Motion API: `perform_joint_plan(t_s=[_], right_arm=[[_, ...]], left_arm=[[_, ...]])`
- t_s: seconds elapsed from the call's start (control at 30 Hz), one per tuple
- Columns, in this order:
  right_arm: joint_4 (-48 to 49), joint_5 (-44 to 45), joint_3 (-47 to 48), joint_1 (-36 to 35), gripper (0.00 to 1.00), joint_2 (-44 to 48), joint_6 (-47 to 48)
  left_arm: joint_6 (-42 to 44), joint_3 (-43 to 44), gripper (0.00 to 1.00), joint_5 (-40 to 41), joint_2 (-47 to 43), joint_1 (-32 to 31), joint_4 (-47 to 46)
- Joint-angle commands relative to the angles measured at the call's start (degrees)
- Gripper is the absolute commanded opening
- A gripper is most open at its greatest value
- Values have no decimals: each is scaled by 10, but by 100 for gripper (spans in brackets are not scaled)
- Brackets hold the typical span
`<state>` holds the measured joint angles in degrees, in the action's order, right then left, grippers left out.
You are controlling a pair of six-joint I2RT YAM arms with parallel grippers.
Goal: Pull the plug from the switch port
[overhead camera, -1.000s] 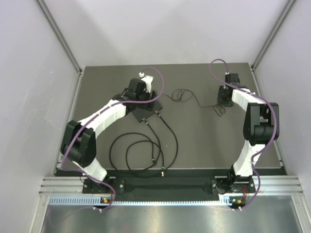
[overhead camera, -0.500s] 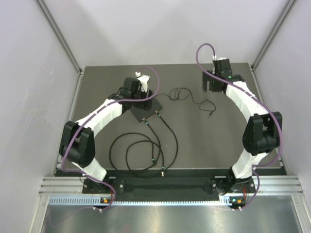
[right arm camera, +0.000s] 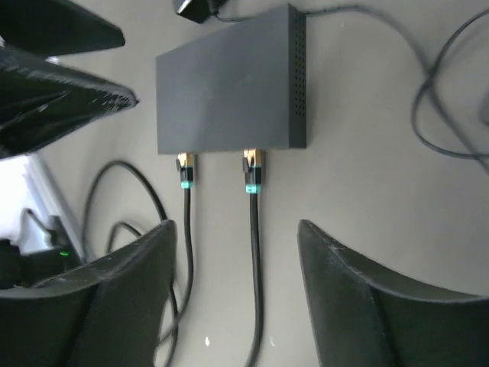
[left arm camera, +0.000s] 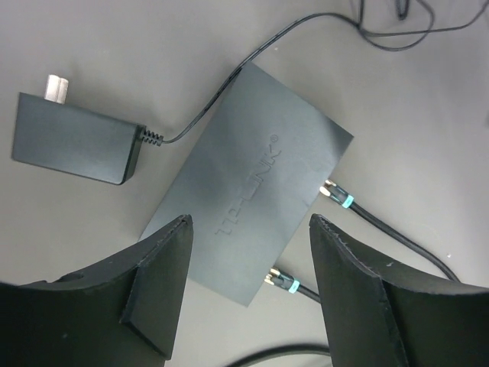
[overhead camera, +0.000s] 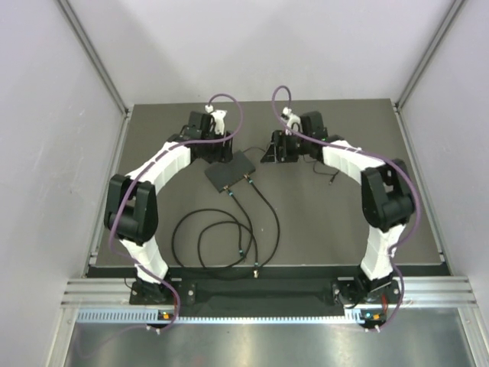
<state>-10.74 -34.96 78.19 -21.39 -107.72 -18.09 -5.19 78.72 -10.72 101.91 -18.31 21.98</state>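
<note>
The switch (overhead camera: 231,173) is a flat black box lying askew at mid-table, also seen in the left wrist view (left arm camera: 260,176) and the right wrist view (right arm camera: 229,92). Two gold-tipped plugs with teal bands sit in its near edge: one plug (right arm camera: 253,170) (left arm camera: 336,195) and a second plug (right arm camera: 185,170) (left arm camera: 279,281). My left gripper (overhead camera: 217,150) (left arm camera: 250,222) hovers open just behind the switch's far-left end, holding nothing. Off the switch's far-right corner, my right gripper (overhead camera: 275,150) (right arm camera: 235,225) is open above the adapter's thin cord and touches nothing.
A black power adapter (left arm camera: 72,138) lies beside the switch, its thin cord (left arm camera: 252,57) running to the switch's far edge. The black plug cables coil in loops (overhead camera: 221,237) toward the near edge. More thin cord (overhead camera: 325,170) lies to the right.
My right arm swung left from the far right corner to the switch, jaws now open. My left gripper drew back off the switch toward the far edge.
</note>
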Motion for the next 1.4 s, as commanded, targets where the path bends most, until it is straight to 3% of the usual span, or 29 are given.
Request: perform_joint_plan(t_s=[0.0, 0.2, 0.63, 0.93, 1.37], right_arm=[[133, -101, 11, -2, 63, -56, -91], [153, -121, 33, -8, 56, -127, -118], [177, -158, 60, -17, 47, -190, -147], [138, -169, 86, -23, 46, -224, -129], [155, -189, 78, -40, 46, -252, -136]], left_arm=[[-8, 28, 67, -7, 28, 5, 5], [-5, 38, 66, -11, 69, 5, -6], [4, 23, 67, -9, 90, 5, -16], [7, 15, 66, -6, 99, -1, -15], [21, 13, 66, 13, 108, -15, -10]])
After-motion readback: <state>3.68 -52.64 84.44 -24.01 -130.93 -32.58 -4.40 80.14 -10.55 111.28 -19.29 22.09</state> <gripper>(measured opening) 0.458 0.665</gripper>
